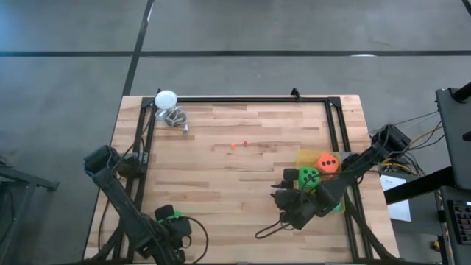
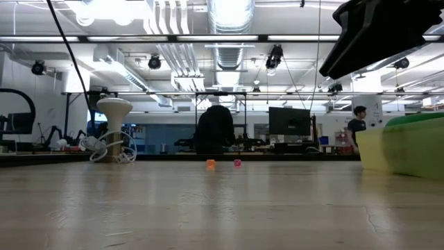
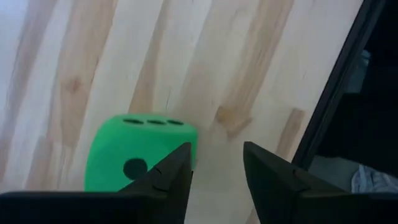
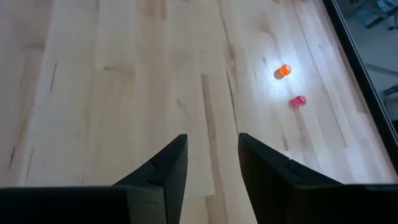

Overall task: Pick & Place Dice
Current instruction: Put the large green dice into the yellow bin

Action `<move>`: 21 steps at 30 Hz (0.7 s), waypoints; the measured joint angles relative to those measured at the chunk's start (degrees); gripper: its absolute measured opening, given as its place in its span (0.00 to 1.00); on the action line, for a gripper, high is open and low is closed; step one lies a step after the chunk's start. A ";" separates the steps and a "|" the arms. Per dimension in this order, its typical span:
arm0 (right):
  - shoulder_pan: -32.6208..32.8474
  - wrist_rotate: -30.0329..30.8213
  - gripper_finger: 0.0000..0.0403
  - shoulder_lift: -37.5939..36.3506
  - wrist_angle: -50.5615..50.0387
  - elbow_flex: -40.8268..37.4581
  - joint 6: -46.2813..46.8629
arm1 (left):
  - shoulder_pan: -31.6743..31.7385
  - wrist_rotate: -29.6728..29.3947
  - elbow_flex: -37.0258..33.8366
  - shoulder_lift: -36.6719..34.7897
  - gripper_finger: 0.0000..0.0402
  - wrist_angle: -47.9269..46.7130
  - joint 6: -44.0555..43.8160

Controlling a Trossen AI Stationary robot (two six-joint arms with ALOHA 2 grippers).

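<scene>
So the left gripper (image 3: 214, 171) sits at the bench's near-left corner, jaws narrowly apart and empty, with a bright green soft cube die (image 3: 140, 152) just beside one finger, not between them. Looks like the pick step; next it needs shifting over the die. Farther right, the right gripper (image 4: 211, 162) hangs partly open, empty, near the green (image 1: 308, 177) and orange-red dice (image 1: 327, 163).

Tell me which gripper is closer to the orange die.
Right. The right gripper sits just below and left of the orange die in the high view, on the table's right side. The left gripper is at the bottom-left, beside a green die, far across the table.
</scene>
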 joint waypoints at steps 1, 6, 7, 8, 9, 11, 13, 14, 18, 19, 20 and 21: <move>-0.06 0.00 0.33 0.00 0.34 -0.09 -0.54 | 0.00 0.87 -0.50 0.00 0.38 0.33 -0.08; -0.08 0.37 0.33 0.00 0.51 -0.18 -1.26 | 0.02 4.99 -1.41 0.01 0.43 1.19 -0.16; -0.08 0.98 0.33 0.00 0.49 -0.18 -1.26 | 0.02 5.63 -1.41 0.00 0.44 1.19 -0.38; -0.08 1.40 0.33 0.00 0.55 -0.18 -1.26 | 0.02 5.77 -1.41 0.01 0.45 1.15 -0.79; -0.08 1.50 0.33 0.00 0.56 -0.18 -1.28 | 0.02 5.94 -1.44 0.02 0.46 1.15 -1.18; -0.14 1.57 0.33 0.00 0.62 -0.18 -1.79 | 0.02 5.96 -1.53 0.00 0.46 0.57 -1.99; -0.12 1.57 0.33 0.00 0.87 -0.18 -2.31 | 0.07 6.16 -2.35 0.06 0.46 0.49 -2.44; -0.12 1.56 0.33 0.00 1.26 -0.18 -2.42 | 0.07 6.22 -2.84 0.12 0.45 0.31 -2.49; -0.12 1.53 0.33 0.00 1.80 -0.18 -2.60 | 0.13 9.65 -4.91 0.11 0.43 0.30 -4.17; -0.12 1.53 0.33 0.00 1.80 -0.18 -2.70 | 0.13 10.46 -5.27 0.11 0.42 0.39 -5.05; -0.12 1.51 0.33 0.00 1.80 -0.18 -2.74 | 0.13 11.31 -5.57 0.11 0.41 0.70 -5.73; -0.12 1.51 0.33 0.00 1.78 -0.19 -2.76 | 0.13 11.74 -5.83 0.11 0.41 1.28 -5.89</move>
